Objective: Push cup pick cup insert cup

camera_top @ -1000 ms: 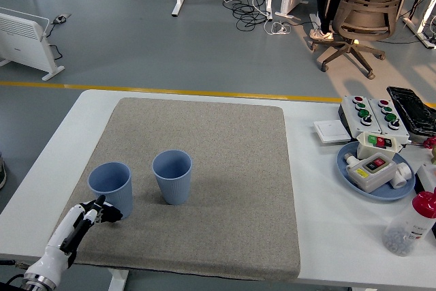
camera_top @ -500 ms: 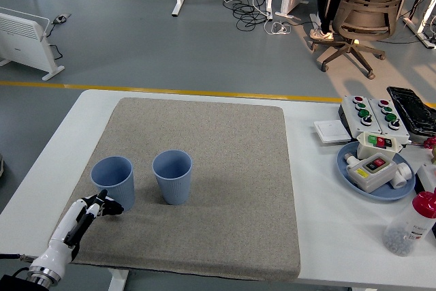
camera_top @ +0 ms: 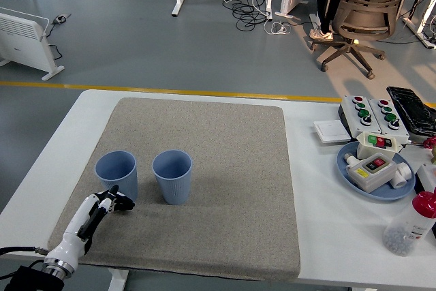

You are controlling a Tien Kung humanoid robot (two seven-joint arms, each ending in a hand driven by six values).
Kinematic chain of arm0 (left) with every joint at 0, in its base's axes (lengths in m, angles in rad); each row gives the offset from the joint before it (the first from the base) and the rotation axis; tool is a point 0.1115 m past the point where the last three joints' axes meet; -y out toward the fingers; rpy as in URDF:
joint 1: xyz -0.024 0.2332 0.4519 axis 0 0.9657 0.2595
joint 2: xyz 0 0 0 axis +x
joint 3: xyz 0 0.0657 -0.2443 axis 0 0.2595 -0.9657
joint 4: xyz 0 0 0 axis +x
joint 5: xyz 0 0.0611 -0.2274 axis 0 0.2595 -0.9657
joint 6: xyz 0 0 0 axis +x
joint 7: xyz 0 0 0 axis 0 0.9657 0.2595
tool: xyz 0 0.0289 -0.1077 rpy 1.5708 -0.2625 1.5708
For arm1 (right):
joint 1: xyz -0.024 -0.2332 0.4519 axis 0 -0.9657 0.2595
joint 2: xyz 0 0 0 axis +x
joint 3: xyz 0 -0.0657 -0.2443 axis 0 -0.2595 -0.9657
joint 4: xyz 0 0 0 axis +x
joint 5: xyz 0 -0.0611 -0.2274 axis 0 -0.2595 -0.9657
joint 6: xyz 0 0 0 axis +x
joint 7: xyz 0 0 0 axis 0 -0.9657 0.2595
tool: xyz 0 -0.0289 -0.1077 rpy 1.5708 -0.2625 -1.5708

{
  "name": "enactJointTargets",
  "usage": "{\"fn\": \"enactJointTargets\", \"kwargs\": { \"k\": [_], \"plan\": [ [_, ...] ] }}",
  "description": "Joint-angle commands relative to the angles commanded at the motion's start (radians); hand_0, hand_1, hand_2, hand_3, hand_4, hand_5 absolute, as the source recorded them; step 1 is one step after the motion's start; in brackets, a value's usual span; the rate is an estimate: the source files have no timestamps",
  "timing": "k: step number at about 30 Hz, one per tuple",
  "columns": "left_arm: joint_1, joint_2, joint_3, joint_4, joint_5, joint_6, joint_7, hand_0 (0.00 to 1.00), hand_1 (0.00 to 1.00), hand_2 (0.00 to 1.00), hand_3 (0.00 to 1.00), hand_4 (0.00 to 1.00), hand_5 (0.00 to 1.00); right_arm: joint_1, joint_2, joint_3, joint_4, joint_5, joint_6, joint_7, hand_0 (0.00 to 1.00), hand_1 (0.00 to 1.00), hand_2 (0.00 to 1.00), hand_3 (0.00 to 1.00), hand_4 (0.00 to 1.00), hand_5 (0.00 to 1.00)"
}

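Note:
Two blue ribbed cups stand upright on the grey mat (camera_top: pixel 225 148). The left cup (camera_top: pixel 116 174) is near the mat's left side. The second cup (camera_top: pixel 172 176) stands a little to its right, with a small gap between them. My left hand (camera_top: pixel 116 202) comes in from the lower left, white forearm and black fingers. Its fingertips touch the base of the left cup on its near side. The fingers are extended together and hold nothing. My right hand is out of view.
A blue plate (camera_top: pixel 354 183) with button boxes sits at the right, next to a grey button box (camera_top: pixel 366 114), a white pad (camera_top: pixel 330 131), a black tray (camera_top: pixel 412 108) and a red-capped bottle (camera_top: pixel 410 224).
My left hand has moved right and forward, pushing the left cup to the right, closer to the second cup.

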Motion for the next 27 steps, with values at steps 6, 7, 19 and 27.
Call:
{"fn": "enactJointTargets", "kwargs": {
  "k": [6, 7, 19, 27],
  "plan": [
    [-0.046, -0.01, 0.023, 0.04, -0.025, 0.01, -0.014, 0.66, 0.558, 0.492, 0.427, 0.572, 0.998, -0.001, 0.002, -0.005, 0.0, 0.002, 0.0, 0.0, 0.665, 0.604, 0.629, 0.57, 0.094, 0.493],
    [-0.05, -0.011, 0.026, 0.043, -0.028, 0.011, -0.015, 0.66, 0.558, 0.492, 0.427, 0.572, 0.998, -0.001, 0.002, -0.005, 0.0, 0.001, 0.0, 0.0, 0.665, 0.604, 0.629, 0.57, 0.094, 0.493],
    [-0.147, -0.03, 0.098, 0.128, -0.096, 0.02, -0.037, 0.663, 0.557, 0.491, 0.426, 0.566, 0.998, -0.001, 0.005, -0.003, 0.0, -0.006, 0.0, -0.003, 0.665, 0.604, 0.629, 0.57, 0.094, 0.496],
    [-0.245, -0.028, 0.158, 0.203, -0.154, 0.024, -0.051, 0.663, 0.556, 0.491, 0.427, 0.563, 0.998, 0.003, 0.008, -0.01, 0.0, -0.006, 0.0, -0.003, 0.665, 0.604, 0.629, 0.57, 0.096, 0.497]
  ]
}}
